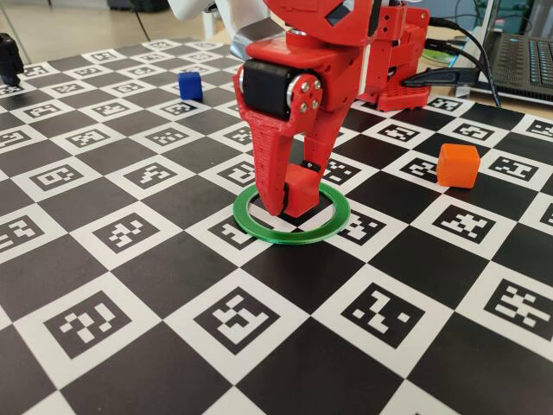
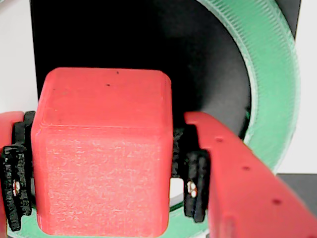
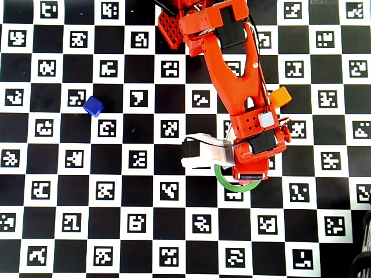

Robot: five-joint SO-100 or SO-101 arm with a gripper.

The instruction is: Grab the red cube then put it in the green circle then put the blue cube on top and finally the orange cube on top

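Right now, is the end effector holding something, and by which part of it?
Yes. The end effector holds the red cube, its pads pressed on two opposite side faces. The cube is low inside the green circle.

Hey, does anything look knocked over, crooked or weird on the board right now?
Nothing stands out. The tool holds the red cube squarely inside the green ring, and the blue cube and orange cube sit upright on the board, apart from it.
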